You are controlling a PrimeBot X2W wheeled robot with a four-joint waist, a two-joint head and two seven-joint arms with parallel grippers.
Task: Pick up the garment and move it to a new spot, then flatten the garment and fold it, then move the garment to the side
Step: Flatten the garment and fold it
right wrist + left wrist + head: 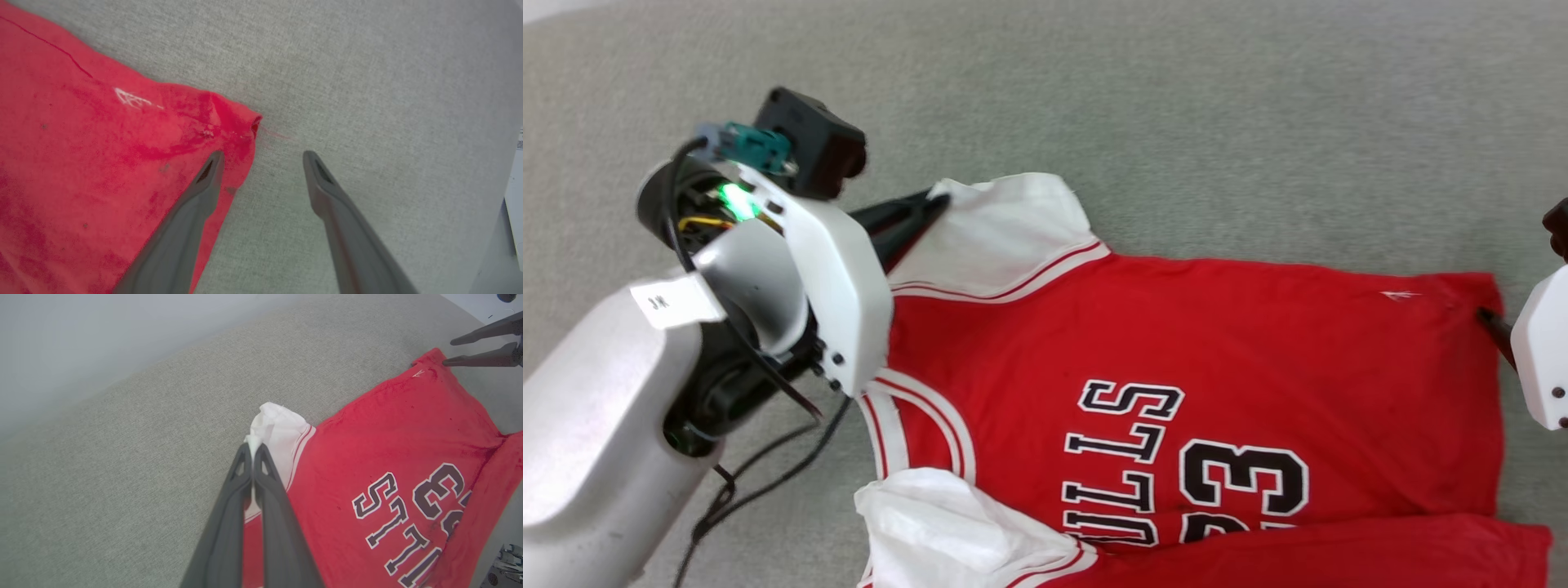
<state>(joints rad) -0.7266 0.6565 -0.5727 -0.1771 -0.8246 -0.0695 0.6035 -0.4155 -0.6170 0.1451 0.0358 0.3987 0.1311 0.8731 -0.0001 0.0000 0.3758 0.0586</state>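
Left side: the left gripper [253,447] had its two dark fingers closed together on the outer edge of the white short sleeve [1005,237], with a sliver of white cloth pinched between the tips.

The red jersey shirt [1176,327] with striped red-and-white trim lay front-up and mostly flat on the grey woven cloth surface [1176,122], collar toward the left arm and hem toward the right. A red flap [1339,551] along the near edge was folded over the print.

Right side: the right gripper [263,157] had its fingers spread apart at the far hem corner, gripping nothing. One finger was over red cloth, the other over bare grey.

Risks, as I judged them:
- The left pinch held only thin sleeve edge, so a pull could slip it free or stretch the sleeve instead of moving the body.
- The right fingers straddled the very corner, so closing there might catch little or no cloth.
- One-sided tension would skew or bunch the shirt.

Writing:
- Black white-outlined lettering [1123,465] read "ULLS" sideways, with the first letter under the flap.
- Next to it was the number "23", partly covered.
- The white paper tag [658,302] on the left forearm was too small to read.
- So was a small white mark [1401,294] near the hem.
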